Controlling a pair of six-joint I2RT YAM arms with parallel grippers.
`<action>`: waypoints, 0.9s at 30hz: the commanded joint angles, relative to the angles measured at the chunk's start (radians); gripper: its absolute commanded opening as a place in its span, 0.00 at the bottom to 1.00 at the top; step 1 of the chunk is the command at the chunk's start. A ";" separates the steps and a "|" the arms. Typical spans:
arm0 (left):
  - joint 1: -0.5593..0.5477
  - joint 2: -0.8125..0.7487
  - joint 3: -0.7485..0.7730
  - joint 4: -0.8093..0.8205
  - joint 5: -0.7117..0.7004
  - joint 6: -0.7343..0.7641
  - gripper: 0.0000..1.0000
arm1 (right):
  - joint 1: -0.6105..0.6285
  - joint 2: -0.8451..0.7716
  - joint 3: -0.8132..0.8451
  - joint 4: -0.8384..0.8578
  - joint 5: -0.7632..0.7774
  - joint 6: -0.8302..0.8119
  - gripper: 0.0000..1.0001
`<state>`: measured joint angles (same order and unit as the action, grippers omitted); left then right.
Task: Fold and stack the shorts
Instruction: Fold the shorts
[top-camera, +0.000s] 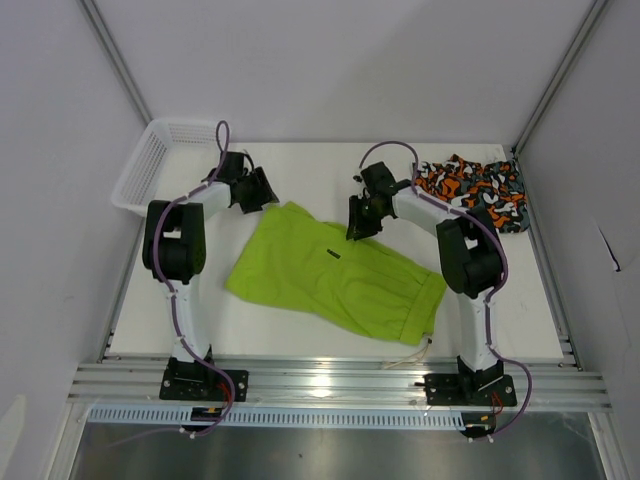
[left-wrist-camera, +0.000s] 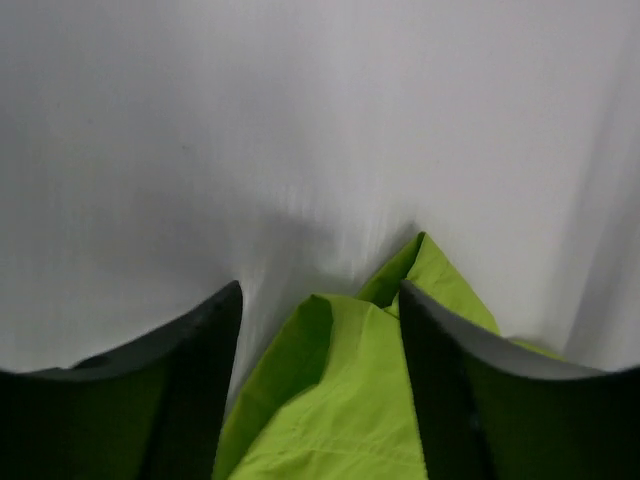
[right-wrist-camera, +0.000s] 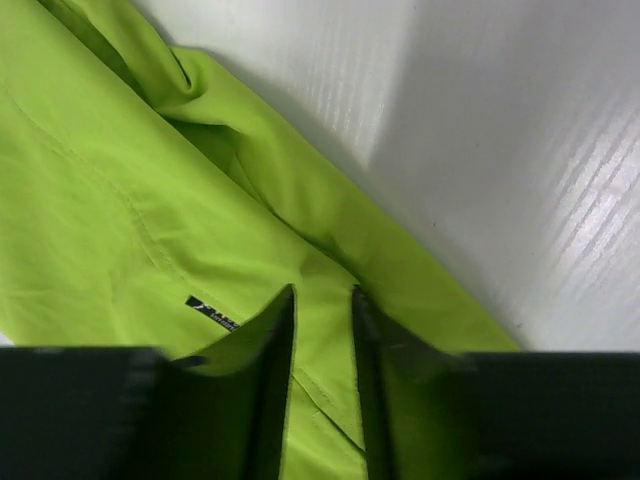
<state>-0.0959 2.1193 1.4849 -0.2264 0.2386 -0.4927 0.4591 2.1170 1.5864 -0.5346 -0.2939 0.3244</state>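
While the green shorts (top-camera: 335, 272) lie spread flat across the middle of the tabletop (top-camera: 300, 165), slanting from far left to near right, I have bare white surface on every side of them: a broad strip toward the back and a narrower one along the near edge. The basket (top-camera: 160, 160) sits at the far left corner. The camo shorts (top-camera: 470, 190) lie folded in the far right corner, apart from the green pair.

My left jaws are released and spread wide, right at the far-left corner of the green shorts. In the left wrist view that corner rises between my two fingers (left-wrist-camera: 190, 390).

My right jaws hang over the far edge of the same pair, near its small black label (right-wrist-camera: 212, 314). They are drawn to a narrow slit with green cloth showing in it. I cannot tell whether they pinch the cloth or only hover above it.
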 joint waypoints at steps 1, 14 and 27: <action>-0.002 -0.108 -0.029 0.006 -0.021 0.008 0.71 | -0.017 -0.080 0.029 -0.038 0.052 -0.015 0.36; 0.001 -0.481 -0.322 -0.132 -0.163 -0.058 0.98 | -0.134 -0.756 -0.503 -0.083 0.292 0.160 0.89; -0.054 -0.719 -0.554 -0.191 -0.234 -0.179 0.99 | -0.036 -1.066 -0.757 -0.363 0.579 0.424 1.00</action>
<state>-0.1268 1.4845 0.9798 -0.4301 0.0265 -0.6186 0.3496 1.0676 0.8059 -0.8310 0.1562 0.6331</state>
